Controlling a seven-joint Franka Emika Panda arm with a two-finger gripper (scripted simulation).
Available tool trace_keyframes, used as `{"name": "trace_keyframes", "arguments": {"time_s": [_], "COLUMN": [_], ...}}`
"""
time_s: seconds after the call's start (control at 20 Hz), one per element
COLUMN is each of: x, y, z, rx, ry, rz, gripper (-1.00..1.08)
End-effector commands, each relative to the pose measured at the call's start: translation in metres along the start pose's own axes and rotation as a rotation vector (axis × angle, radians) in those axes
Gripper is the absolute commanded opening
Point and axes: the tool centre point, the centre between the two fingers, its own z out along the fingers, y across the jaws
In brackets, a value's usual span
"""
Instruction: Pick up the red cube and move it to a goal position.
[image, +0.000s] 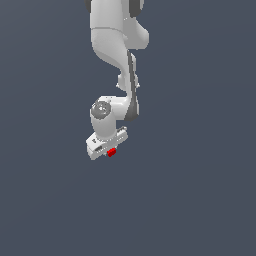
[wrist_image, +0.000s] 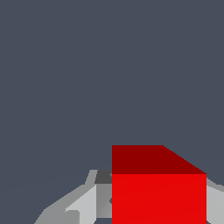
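Red cube (image: 112, 152) sits at the underside of the white gripper (image: 108, 150), poking out toward the exterior view's right of the hand's body, with nothing else around it but plain dark-grey ground.

Going left to right across the wrist view: a pale grey finger (wrist_image: 83, 203) flanks the cube's near side, with what looks like a thin dark gap between metal and red face, so contact there cannot be confirmed. Next comes the cube itself (wrist_image: 158, 197), large and close, showing 2 faces, a darker one above a brighter one. At the far edge a sliver of the second finger (wrist_image: 215, 205) presses up beside the cube's other flank. The fingers bracket the cube on both sides and appear closed around it, though whether they truly clamp it is a judgement, not something plainly shown.

Risks from here:
1. The cube seems to sit off-centre between the fingers; an uneven grip could let it pivot or slide out during travel.
2. If the gap is real, only 1 pad carries load, and a fast move could shake the cube free.
3. No goal marker is visible in either view, so the release could land in the wrong place.
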Motion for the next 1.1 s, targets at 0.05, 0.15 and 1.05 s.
{"name": "trace_keyframes", "arguments": {"time_s": [0.05, 0.15, 1.05], "x": [0.001, 0.002, 0.029], "y": [-0.001, -0.003, -0.038], "z": [-0.006, -0.013, -0.174], "rx": [-0.001, -0.001, -0.001], "ry": [0.001, 0.001, 0.0], "rz": [0.0, 0.0, -0.001], "gripper": [-1.0, -1.0, -1.0]}}
